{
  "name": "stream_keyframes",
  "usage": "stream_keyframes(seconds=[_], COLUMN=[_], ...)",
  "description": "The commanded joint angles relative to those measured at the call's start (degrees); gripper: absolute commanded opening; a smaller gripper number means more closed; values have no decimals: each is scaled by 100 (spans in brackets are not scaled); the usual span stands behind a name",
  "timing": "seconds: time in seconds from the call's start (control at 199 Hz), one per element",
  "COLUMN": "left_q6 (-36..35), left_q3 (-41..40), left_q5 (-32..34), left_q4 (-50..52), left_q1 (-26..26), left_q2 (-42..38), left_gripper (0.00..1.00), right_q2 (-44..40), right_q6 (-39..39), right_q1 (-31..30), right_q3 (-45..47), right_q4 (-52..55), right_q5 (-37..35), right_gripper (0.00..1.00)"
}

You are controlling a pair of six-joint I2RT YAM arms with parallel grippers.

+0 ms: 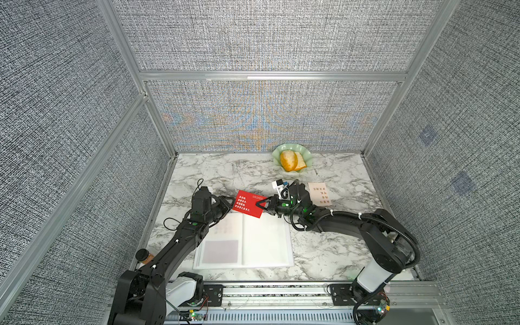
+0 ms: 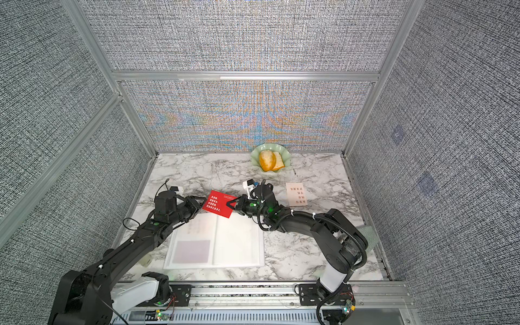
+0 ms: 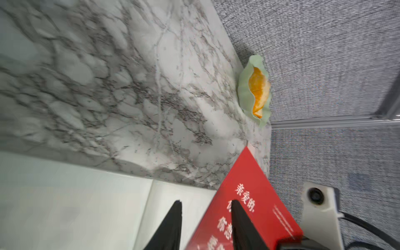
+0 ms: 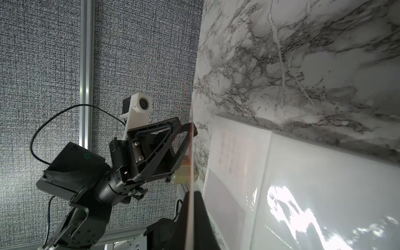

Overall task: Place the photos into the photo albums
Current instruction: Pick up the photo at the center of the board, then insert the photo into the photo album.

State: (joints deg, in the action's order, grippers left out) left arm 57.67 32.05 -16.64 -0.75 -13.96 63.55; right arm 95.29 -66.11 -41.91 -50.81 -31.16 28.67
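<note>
Above the far edge of the open album (image 1: 264, 242), the right fingers (image 1: 270, 203) grip a red photo (image 1: 249, 202); the left fingers (image 3: 173, 227) stand parted at its left edge. A faint card (image 1: 221, 251) shows through the left page; the far green bowl (image 1: 309, 157) holds bread (image 1: 288, 160).

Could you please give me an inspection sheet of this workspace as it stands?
Surface: marble table, nothing spilled.
Job's things: album open flat; red card held over its far edge; cream card lying on the table, apart.
Clutter: green dish of bread at the back; brown jar by the left arm.
Grippers: left gripper open at the red card's edge; right gripper shut on it.
Cables: loose black cable looping off the left arm.
Surroundings: grey fabric walls, metal frame.
</note>
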Motion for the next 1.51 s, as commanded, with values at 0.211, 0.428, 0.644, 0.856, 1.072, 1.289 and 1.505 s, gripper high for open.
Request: stream_keyframes(seconds=[0.211, 0.428, 0.644, 0.856, 1.072, 1.289, 1.505], left_q6=[-582, -689, -873, -845, -772, -601, -607], left_q3=[-303, -204, -128, -252, -301, -539, -591], left_q5=[1280, 1333, 1348, 1629, 2019, 2200, 2251], left_q4=[1208, 1570, 1684, 1638, 1814, 1727, 1727], left_q1=[42, 42, 42, 42, 61, 119, 147], left_q2=[-441, -1, 523, 422, 324, 139, 70], left_gripper=[41, 41, 41, 40, 40, 40, 39], right_q2=[-288, -3, 343, 536, 662, 743, 903], right_q6=[1799, 2225, 2278, 2194, 2165, 2163, 2119], right_q1=[-118, -332, -504, -529, -546, -586, -604], right_q3=[-1078, -1669, -1982, -2054, -2131, -2247, -2280], right_q4=[3782, 4802, 5040, 4990, 5071, 5098, 5026], right_q5=[-715, -1035, -1161, -1177, -1289, -1302, -1202], right_gripper=[0, 0, 0, 0, 0, 0, 0])
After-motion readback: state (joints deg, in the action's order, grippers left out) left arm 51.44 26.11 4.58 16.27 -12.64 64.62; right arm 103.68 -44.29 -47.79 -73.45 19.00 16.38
